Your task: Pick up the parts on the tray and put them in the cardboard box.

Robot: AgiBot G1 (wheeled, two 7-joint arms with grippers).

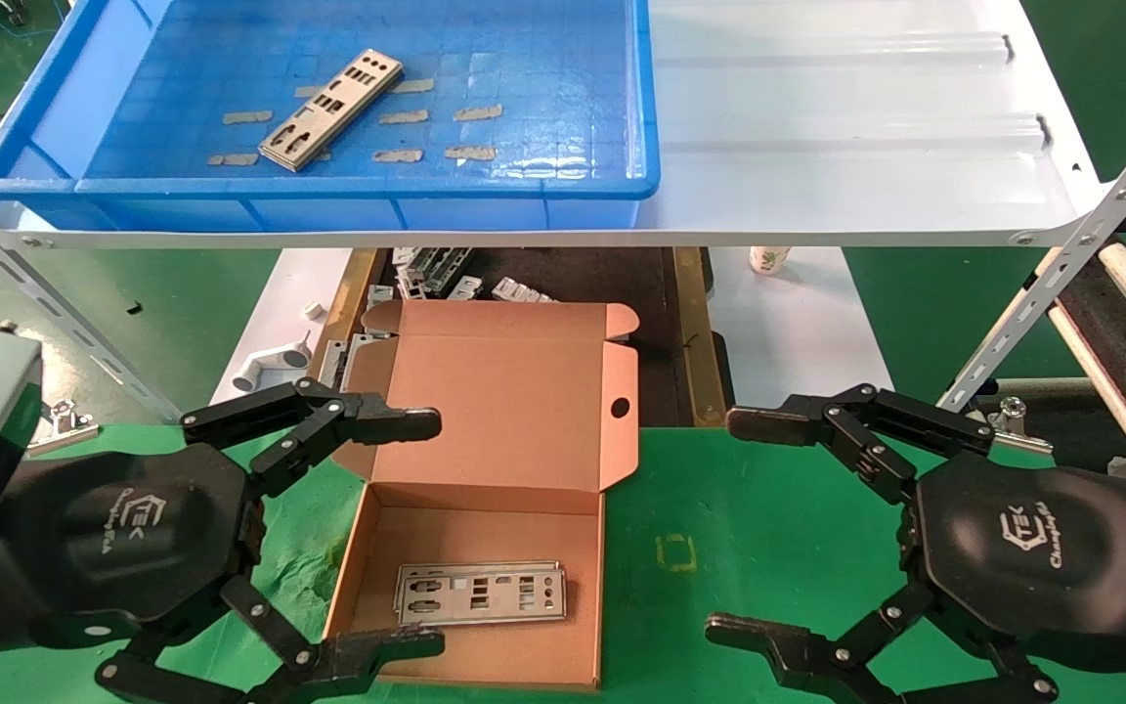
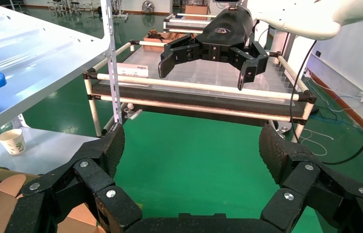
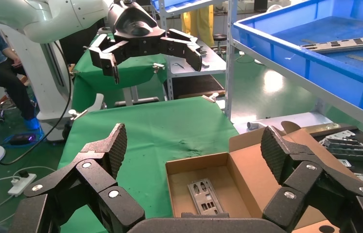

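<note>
Both the left claw (image 1: 431,528) and right claw (image 1: 724,528) are hovering wide and empty beside the cardboard box (image 1: 485,528), one part (image 1: 481,594) lying inside, another part (image 1: 330,109) waiting on the tray (image 1: 358,210).

Glossy blue plastic tray (image 1: 162,200); matt corrugated cardboard box (image 1: 524,411); shiny metal parts (image 1: 331,109).
</note>
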